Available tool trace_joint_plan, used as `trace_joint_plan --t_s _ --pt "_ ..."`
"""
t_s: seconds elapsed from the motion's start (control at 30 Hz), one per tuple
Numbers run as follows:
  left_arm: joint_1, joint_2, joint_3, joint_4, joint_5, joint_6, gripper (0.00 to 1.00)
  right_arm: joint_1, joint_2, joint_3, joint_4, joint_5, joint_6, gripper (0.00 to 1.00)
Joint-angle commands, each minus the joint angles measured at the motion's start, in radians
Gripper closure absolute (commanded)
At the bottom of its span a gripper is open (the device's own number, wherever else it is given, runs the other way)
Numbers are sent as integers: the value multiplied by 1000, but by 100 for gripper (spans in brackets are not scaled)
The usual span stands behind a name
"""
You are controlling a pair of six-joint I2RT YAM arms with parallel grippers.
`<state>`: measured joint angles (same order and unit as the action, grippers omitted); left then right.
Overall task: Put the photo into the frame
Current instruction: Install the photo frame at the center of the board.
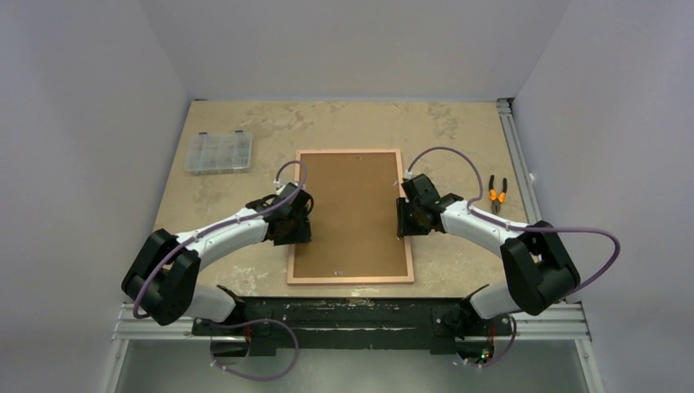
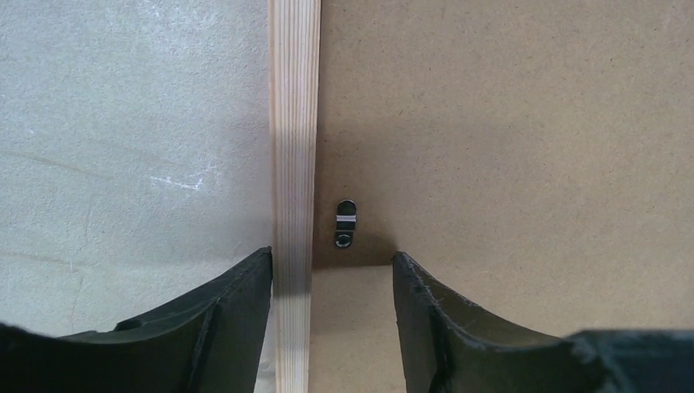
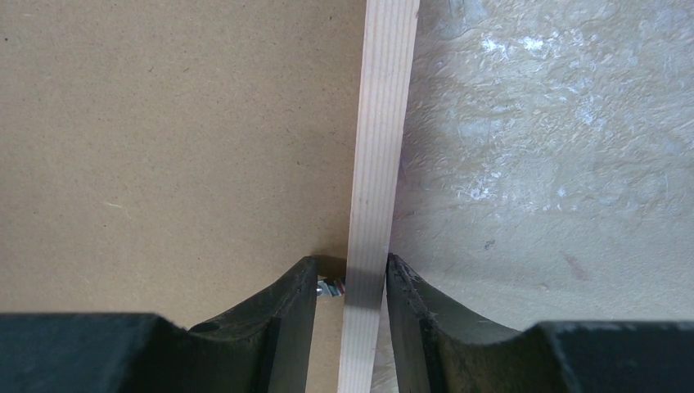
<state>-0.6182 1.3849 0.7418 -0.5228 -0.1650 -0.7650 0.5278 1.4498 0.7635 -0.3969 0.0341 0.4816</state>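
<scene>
The frame [image 1: 350,281] lies flat at the table's middle, back side up, with the brown backing board [image 1: 350,213] filling it. The photo is hidden. My left gripper [image 1: 299,223] is open and straddles the frame's left rail [image 2: 295,123], its outer finger against the rail. A small black turn clip [image 2: 346,223] lies just ahead of it on the board [image 2: 507,123]. My right gripper [image 1: 404,218] is closed narrowly across the right rail [image 3: 380,123]. Its outer finger touches the rail and its inner finger touches a small clip [image 3: 330,287] beside it.
A clear plastic organizer box [image 1: 218,152] stands at the back left. Orange-handled pliers [image 1: 497,193] lie at the right edge beside a metal rail. White walls enclose the beige table [image 1: 458,139] on three sides.
</scene>
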Motion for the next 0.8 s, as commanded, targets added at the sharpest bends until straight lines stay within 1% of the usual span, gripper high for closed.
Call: trace_joint_plan --t_s 0.0,0.07,0.23,0.47,0.6,0.67,0.7,0.77 --pt "-7 -3 28 25 14 8 46 16 19 -33 11 -81 3 64" --pt "-6 32 59 -4 -18 9 46 16 25 -33 17 -89 2 64" --pt "-5 131 157 -103 -99 12 51 16 38 -35 17 -85 -3 64" --pt "-2 186 170 -68 -93 20 54 16 41 -43 20 -92 0 64" --pt "5 187 162 -52 -79 15 48 16 35 -47 20 -91 0 64" --pt "10 180 162 -49 -75 13 39 16 34 -45 16 -92 -1 64" --pt "11 176 162 -49 -75 12 36 17 34 -46 15 -93 -1 64" --pt "17 165 160 -47 -77 10 34 16 34 -46 19 -95 -1 64"
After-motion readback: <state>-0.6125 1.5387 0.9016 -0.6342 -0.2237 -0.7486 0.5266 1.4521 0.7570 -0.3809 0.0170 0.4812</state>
